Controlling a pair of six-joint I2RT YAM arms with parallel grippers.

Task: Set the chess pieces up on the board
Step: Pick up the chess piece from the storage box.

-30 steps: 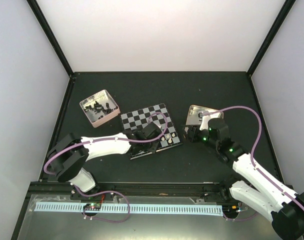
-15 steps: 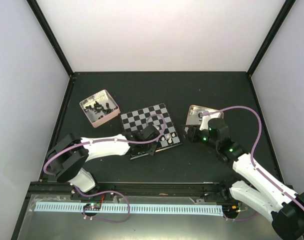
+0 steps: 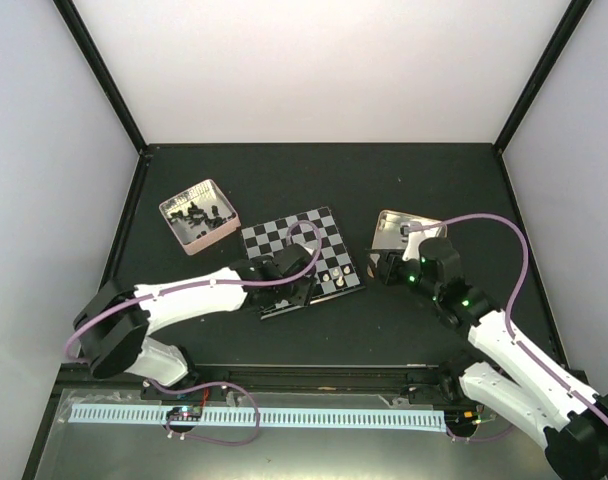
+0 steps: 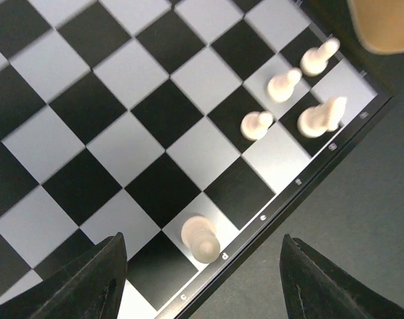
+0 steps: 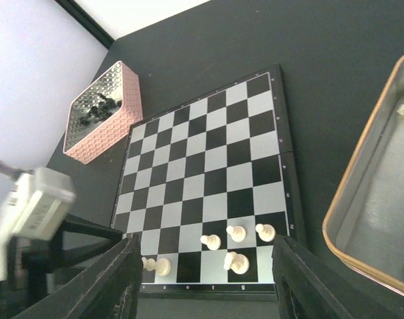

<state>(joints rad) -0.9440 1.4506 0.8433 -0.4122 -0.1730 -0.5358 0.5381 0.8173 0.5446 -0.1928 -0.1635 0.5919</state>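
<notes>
Left gripper [image 4: 202, 256] over board [image 4: 109, 126] edge, fingers wide.
One white piece [image 4: 200, 239] stands free between them; right gripper [image 5: 205, 266] wide too, holding nothing.

Bright, even light is spread over the scene; the pale walls [image 3: 324, 70] behind the board [image 3: 284, 235] are washed out, while the dark counter [image 3: 384, 180] is left matte, with only faint shadows. In the left wrist view a tan shape [image 4: 385, 23] beyond the board's corner is blurred. In the right wrist view a white part [image 5: 29, 206] left of the board is smeared.
</notes>
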